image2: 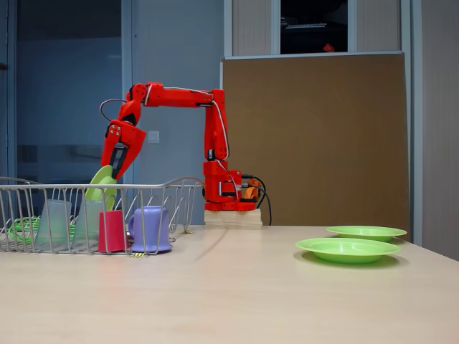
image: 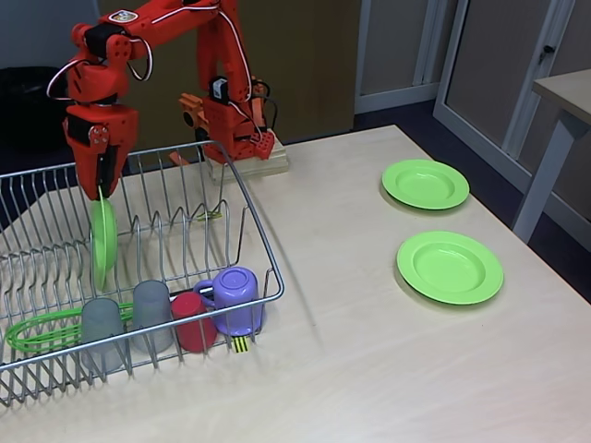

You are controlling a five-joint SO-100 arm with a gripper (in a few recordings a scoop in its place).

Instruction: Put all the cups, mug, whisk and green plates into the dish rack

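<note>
At the left of both fixed views the orange gripper [image: 100,189] has its fingers clamped on the top rim of a green plate [image: 103,242], held on edge so it can slot between the upright prongs of the dish rack [image: 254,221]. The arm reaches out from its base, forearm roughly level, hand angled steeply down over the rack. Along the rack's front sit two grey cups [image: 102,328], a red cup [image: 192,320], the purple mug [image: 236,300] and the green whisk [image: 42,332]. Two plates [image: 450,266] lie flat on the surface at the right.
</note>
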